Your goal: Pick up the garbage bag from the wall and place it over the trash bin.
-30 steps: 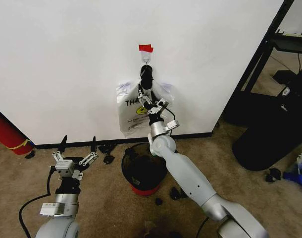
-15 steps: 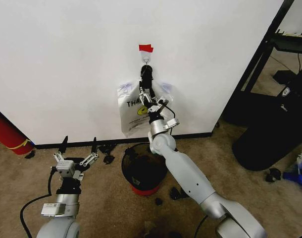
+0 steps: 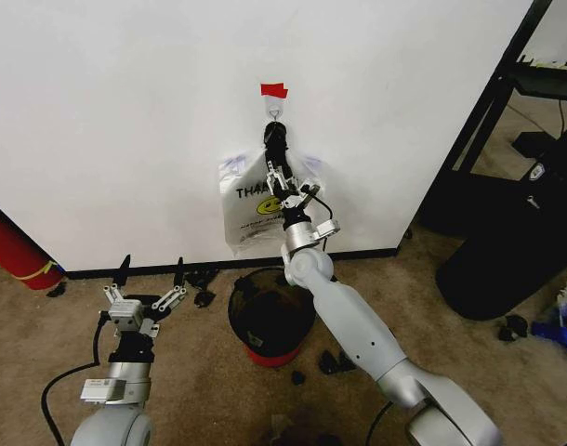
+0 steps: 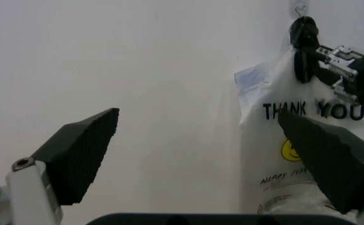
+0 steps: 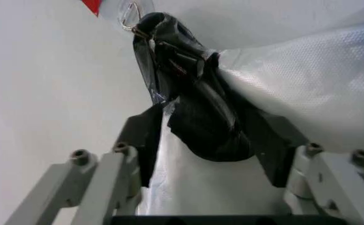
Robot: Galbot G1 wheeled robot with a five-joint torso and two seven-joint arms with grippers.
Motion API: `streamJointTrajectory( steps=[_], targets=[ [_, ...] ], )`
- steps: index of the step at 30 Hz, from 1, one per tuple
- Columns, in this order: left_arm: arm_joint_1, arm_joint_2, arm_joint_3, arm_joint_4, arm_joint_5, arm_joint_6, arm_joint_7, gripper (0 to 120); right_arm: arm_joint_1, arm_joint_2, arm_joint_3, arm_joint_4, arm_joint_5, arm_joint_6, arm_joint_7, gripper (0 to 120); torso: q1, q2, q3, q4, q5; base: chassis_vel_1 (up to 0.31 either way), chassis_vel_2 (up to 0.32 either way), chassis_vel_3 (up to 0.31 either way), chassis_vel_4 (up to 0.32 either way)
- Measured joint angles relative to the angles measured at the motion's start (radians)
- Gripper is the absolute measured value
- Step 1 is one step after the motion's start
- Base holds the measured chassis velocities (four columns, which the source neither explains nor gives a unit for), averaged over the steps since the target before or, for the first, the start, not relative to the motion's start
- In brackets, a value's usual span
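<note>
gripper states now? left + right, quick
Left end effector: open, holding nothing, low by the baseboard.
Right end effector: closing, fingers either side of the garbage bag's black handle bundle under the hook, not clamped.

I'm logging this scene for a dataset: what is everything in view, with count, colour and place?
wall: one, white, black baseboard, ahead
hook: one, metal, on wall
tape: one strip, red, above hook
garbage bag: one, white, black print, hanging from hook
trash bin: one, black mesh, red base, below bag
large bin: one, black, far right
cylinder: one, red, left edge
scraps: several, black, on carpet
right gripper: closing, around bag's black handle
left gripper: open, low, left
</note>
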Motion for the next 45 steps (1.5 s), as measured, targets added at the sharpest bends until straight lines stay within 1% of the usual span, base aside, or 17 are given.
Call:
streamJointTrajectory(
  steps=[5,6,7,11,14,15,23,45],
  targets=[
    [0.0,0.0,0.001,0.0,0.0,0.0,0.0,100,0.001,0.0,0.002,-0.001,-0.004,-0.002,-0.002,24,0.0,0.0,0.0,0.0,0.0,0.0,0.0,0.0,0.0],
    [0.0,0.0,0.001,0.0,0.0,0.0,0.0,100,0.001,0.0,0.002,-0.001,-0.004,-0.002,-0.002,24,0.0,0.0,0.0,0.0,0.0,0.0,0.0,0.0,0.0],
    [0.0,-0.001,0.001,0.001,0.0,0.0,0.0,100,0.001,0.0,0.002,-0.001,-0.005,-0.002,-0.002,21,0.0,0.0,0.0,0.0,0.0,0.0,0.0,0.0,0.0],
    [0.003,-0.002,0.002,0.0,0.001,-0.004,0.0,100,0.002,0.0,0.004,-0.001,-0.008,-0.003,-0.003,5,0.0,0.0,0.0,0.0,0.0,0.0,0.0,0.0,0.0],
    [0.004,-0.002,0.001,0.001,0.001,-0.005,0.0,100,0.002,-0.001,0.005,-0.001,-0.01,-0.003,-0.003,3,0.0,0.0,0.0,0.0,0.0,0.0,0.0,0.0,0.0],
    [0.004,-0.002,0.001,0.0,0.001,-0.005,0.0,100,0.001,-0.001,0.007,0.0,-0.012,-0.003,-0.003,0,0.0,0.0,0.0,0.0001,0.0,0.0,0.0,0.0,0.0],
    [0.006,-0.005,0.001,-0.002,0.001,-0.006,0.0,100,-0.023,-0.004,0.014,0.01,-0.023,-0.005,-0.015,0,0.0,0.0,0.0,0.0001,0.0,0.0,0.0,0.0,0.0],
    [0.009,0.009,-0.009,-0.004,-0.014,-0.022,-0.005,100,-0.16,-0.071,0.015,0.107,-0.06,-0.025,-0.055,0,0.0,0.0,0.0,0.0,0.0001,0.0,0.0,0.0,0.0]
  ],
)
